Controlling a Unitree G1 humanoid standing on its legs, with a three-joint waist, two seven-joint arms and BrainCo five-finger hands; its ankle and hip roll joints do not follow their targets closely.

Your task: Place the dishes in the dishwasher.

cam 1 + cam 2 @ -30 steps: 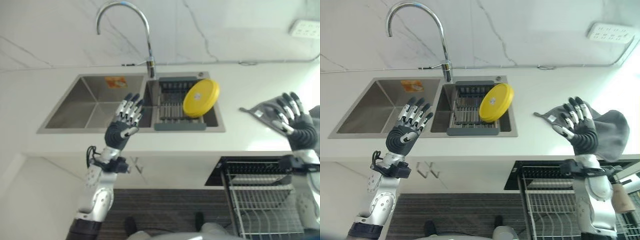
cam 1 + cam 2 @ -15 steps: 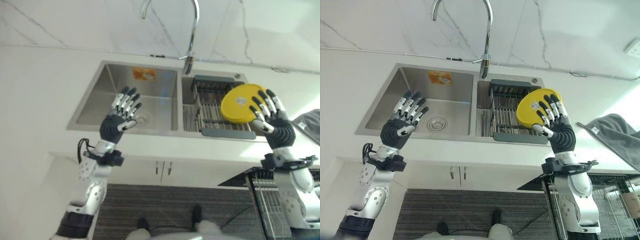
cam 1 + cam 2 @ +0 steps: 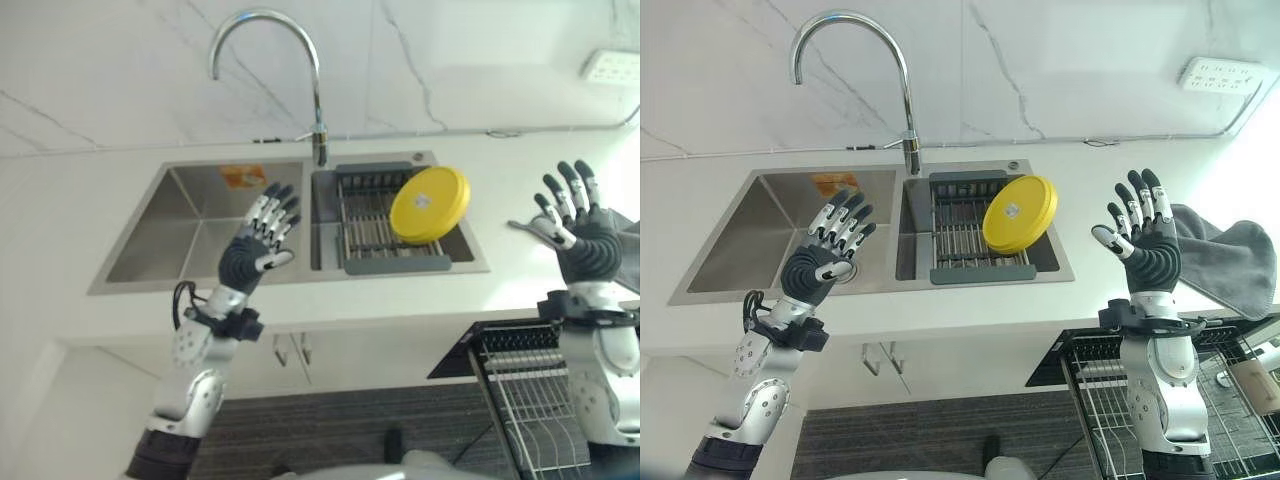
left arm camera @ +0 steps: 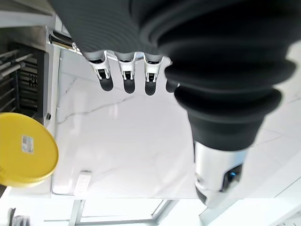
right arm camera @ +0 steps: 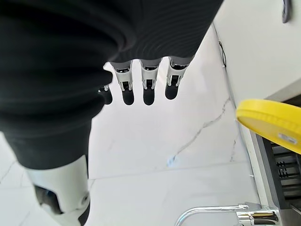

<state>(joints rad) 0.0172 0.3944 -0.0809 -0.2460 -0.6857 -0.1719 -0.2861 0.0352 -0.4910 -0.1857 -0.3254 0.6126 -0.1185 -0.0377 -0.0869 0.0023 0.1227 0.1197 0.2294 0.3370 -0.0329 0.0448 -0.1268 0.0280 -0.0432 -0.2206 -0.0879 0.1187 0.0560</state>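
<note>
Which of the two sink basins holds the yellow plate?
The basin on the robot's right, the one fitted with the dark drying rack; the yellow plate leans there. The left basin has no rack.

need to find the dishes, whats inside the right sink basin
A dark drying rack sits in it, with one yellow plate leaning on edge at its right end. The basin floor under the rack is hidden. Both hands are open, holding nothing.

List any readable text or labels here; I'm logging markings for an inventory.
No text reads clearly.
Small pale sticker on the yellow plate: too small to read.
Orange sticker on the left sink basin's back wall: blurred, unreadable.
White wall socket: no legible marking.
</note>
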